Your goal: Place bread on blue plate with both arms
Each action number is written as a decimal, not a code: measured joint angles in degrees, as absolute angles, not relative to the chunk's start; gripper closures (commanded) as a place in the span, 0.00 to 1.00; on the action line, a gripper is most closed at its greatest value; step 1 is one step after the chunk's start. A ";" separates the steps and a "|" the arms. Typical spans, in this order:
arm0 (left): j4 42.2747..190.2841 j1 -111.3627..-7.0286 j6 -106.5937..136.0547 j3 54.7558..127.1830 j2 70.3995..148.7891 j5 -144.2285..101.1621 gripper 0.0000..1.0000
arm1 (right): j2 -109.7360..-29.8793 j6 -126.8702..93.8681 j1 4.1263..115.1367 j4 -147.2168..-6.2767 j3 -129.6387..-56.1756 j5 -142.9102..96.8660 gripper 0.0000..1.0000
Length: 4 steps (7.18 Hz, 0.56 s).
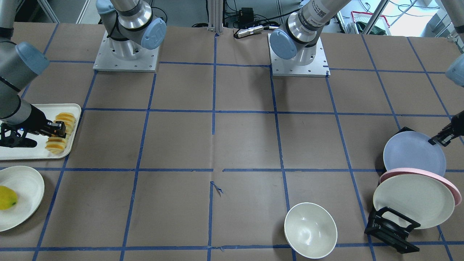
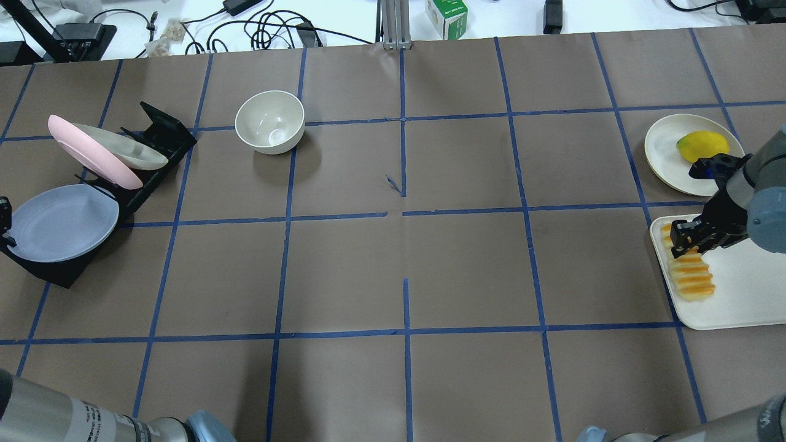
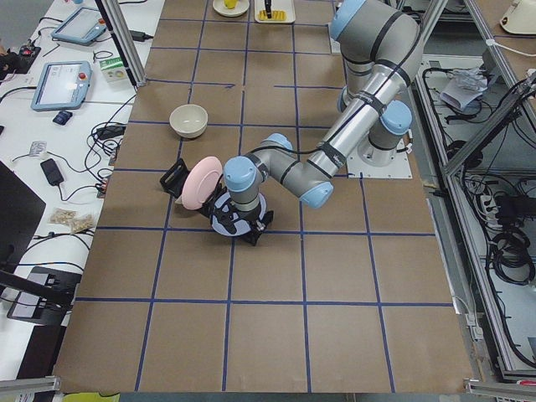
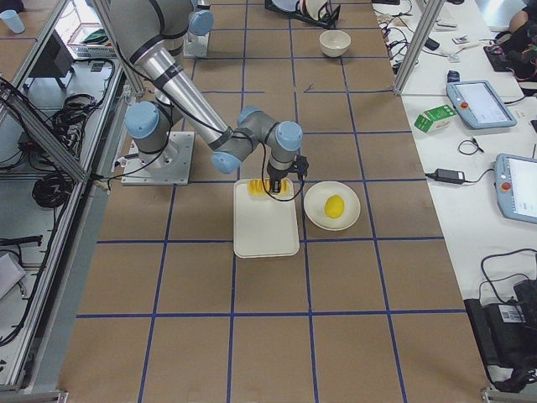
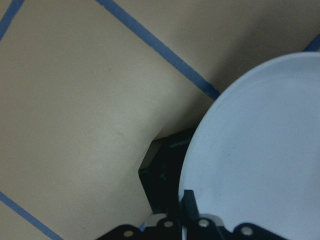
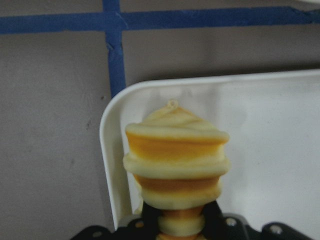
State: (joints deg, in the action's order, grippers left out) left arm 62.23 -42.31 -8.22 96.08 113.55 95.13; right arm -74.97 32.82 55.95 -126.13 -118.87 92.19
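Right gripper (image 2: 685, 239) fingers closing on the bread (image 2: 694, 277) at cream tray (image 2: 740, 304), left gripper (image 1: 439, 140) fingers seemingly pinching the blue plate (image 1: 413, 154) rim, on the desk (image 1: 246, 145)

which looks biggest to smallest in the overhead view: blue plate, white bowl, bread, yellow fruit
1. blue plate, clearly largest
2 and 3. white bowl and bread: unsure. The bread looks about as long but narrower, and the right gripper hides part of it
4. yellow fruit, smallest
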 measured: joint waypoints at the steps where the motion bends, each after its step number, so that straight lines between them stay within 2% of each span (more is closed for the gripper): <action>1: 62.57 -42.08 -9.16 95.85 112.94 95.29 1.00 | -75.22 32.80 55.97 -125.90 -118.62 92.22 1.00; 4: 71.61 -40.82 -12.25 93.80 107.83 96.32 1.00 | -76.90 32.78 56.28 -122.29 -114.39 92.49 1.00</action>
State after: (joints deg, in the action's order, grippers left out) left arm 71.61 -40.82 -12.25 93.80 107.83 96.32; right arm -76.90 32.78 56.28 -122.29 -114.39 92.49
